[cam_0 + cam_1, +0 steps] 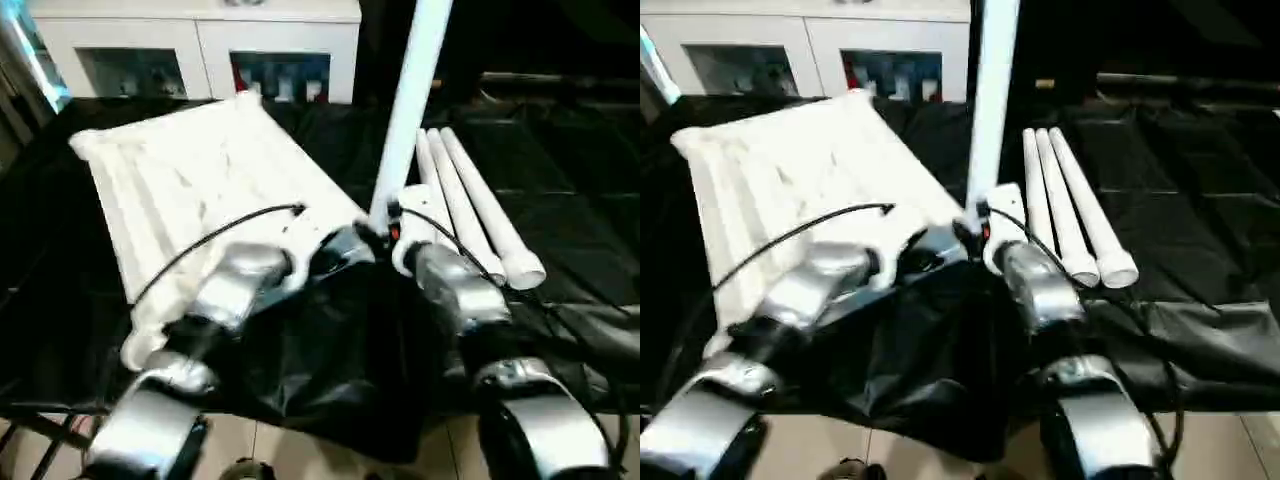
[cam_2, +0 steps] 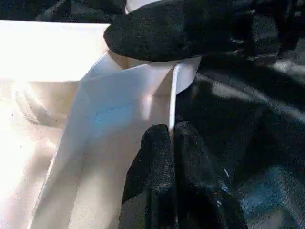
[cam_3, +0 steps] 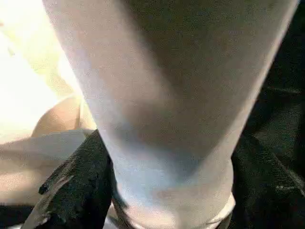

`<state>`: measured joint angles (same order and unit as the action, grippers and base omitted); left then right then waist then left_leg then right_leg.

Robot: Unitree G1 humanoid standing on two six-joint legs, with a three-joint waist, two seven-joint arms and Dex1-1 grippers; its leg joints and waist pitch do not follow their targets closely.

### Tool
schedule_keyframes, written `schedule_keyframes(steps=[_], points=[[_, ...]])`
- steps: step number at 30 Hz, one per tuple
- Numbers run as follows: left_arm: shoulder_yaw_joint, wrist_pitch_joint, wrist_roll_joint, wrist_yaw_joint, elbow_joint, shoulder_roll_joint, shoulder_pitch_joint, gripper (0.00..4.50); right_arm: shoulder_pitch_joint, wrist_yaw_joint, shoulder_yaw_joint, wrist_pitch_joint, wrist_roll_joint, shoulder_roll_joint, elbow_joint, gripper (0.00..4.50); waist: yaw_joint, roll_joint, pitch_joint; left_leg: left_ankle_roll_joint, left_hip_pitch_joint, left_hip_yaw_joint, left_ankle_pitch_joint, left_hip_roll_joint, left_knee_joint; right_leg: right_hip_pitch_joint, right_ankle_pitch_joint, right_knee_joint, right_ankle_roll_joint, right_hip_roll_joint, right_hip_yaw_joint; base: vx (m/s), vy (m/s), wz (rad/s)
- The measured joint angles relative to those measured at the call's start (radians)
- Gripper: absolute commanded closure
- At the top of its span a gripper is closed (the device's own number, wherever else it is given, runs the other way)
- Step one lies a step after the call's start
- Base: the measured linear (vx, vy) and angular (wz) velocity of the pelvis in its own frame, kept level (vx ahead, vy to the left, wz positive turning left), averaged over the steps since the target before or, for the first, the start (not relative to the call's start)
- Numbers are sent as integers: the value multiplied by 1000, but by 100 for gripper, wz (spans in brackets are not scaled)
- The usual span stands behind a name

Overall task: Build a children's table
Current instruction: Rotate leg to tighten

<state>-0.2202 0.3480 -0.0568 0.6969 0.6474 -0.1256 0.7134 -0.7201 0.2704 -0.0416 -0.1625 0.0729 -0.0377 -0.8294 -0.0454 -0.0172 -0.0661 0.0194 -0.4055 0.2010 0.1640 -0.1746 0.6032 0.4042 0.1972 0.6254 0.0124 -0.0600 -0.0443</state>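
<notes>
1. Right gripper [image 1: 385, 228] is clamped round the base of an upright white table leg [image 1: 412, 105]; the right wrist cam shows a black finger [image 3: 78, 191] tight vs. the leg's lower end, w/ the leg rising steeply out of frame.
2. Left gripper [image 2: 167, 143] is pinched nearly shut on the tabletop's thin white outer rim beside the corner socket [image 2: 128, 102]; its two black fingertips [image 2: 155, 152] sit side by side w/ the plastic edge betw. them.
3. In the left wrist cam, the right gripper's black finger lies across the top of that same socket, touching the white plastic.
4. White tabletop [image 1: 200, 180] lies ribbed underside up on a black cloth [image 1: 330, 370], tilted diagonally, its near right corner just at both grippers.
5. Held leg stands at that corner, near-vertical, leaning slightly to the robot's right at its top end.
6. Three spare white legs [image 1: 470, 205] lie side by side on the cloth, just right of the right gripper, touching one another.
7. White glass-door cabinet [image 1: 195, 45] stands behind the tabletop, well apart from both grippers.
8. A black cable [image 1: 210, 240] arcs over the silver left forearm [image 1: 235, 285] & across the tabletop.
</notes>
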Motion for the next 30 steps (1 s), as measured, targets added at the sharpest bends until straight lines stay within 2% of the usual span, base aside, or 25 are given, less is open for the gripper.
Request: schedule_keyframes(steps=[1, 2, 4, 6, 10, 15, 22, 24, 26, 27, 30], points=[[0, 0, -2, -5, 1, 3, 0, 450, -3, -10, -3, 6, -1, 6, -7, 170, 0, 0, 0, -1, 0, 0, 0, 0, -1, 0, 0, 0, 0, 0, 0, 0, 0, 0], [0, -1, -7, -5, 4, 5, 2, 450, -8, -16, -14, 16, -3, 15, -19, 136, 1, 0, 0, -1, 0, 0, 0, 0, -1, 0, 0, 0, 0, 0, 0, 0, 0, 0], [-1, -2, -8, -8, 4, 7, 2, 450, -11, -18, -22, 21, -3, 21, -26, 102, 2, 0, 0, -1, 0, 0, 0, 0, 0, 0, 0, 0, 0, 0, 0, 0, 0, 0], [0, -2, -17, -31, 3, 2, 2, 450, -13, -20, -22, 29, -5, 36, -34, 92, 11, 0, 0, 0, 0, 0, 0, 0, 0, 0, 0, 0, 0, 0, 0, 0, 0, 0], [8, 6, -20, -86, 4, 1, 2, 450, -14, -42, -6, 58, -10, 43, -40, 92, 11, 0, 0, 0, 0, 0, 0, 0, 1, 0, 0, 1, 0, 0, 0, 0, 0, 0], [43, 25, -20, -175, 54, 13, 36, 450, 37, -45, 9, 71, -29, 24, 42, 92, 9, 0, 0, 0, 0, 0, 0, 0, 1, 0, 0, 0, 0, 0, 0, 0, 0, 0], [73, -61, -18, -211, 126, 16, 50, 450, 99, -66, 1, 62, -31, -5, 108, 92, 1, -4, 0, 0, 0, 0, 0, 0, 1, -1, 0, 0, 0, 0, 0, 0, 0, 0], [88, -75, -8, -205, 131, 23, 50, 394, 104, -89, 1, 55, -34, 0, 109, 85, -3, -6, 0, 0, 0, 0, 0, 0, 1, -1, 0, 0, 0, 0, 0, 0, 0, 0], [114, -117, 28, -201, 125, 31, 49, 391, 107, -93, 1, 52, -36, 0, 110, 85, -9, -5, -1, 0, 0, -1, 0, 0, 1, -1, 0, 1, 0, 0, -1, 0, 0, 0], [126, -146, 44, -202, 103, 39, 53, 372, 107, -94, 4, 46, -37, 1, 117, 85, -14, -5, 0, 0, 0, -1, 0, 0, 2, -1, 0, 0, 0, 0, -1, 0, 0, 0], [134, -183, 50, -216, 63, 28, 83, 351, 112, -85, 24, 33, -42, 13, 144, 85, -15, -5, 0, 0, 0, 0, 0, 0, 2, -1, 0, 0, 0, 0, -1, 0, 0, 0]])
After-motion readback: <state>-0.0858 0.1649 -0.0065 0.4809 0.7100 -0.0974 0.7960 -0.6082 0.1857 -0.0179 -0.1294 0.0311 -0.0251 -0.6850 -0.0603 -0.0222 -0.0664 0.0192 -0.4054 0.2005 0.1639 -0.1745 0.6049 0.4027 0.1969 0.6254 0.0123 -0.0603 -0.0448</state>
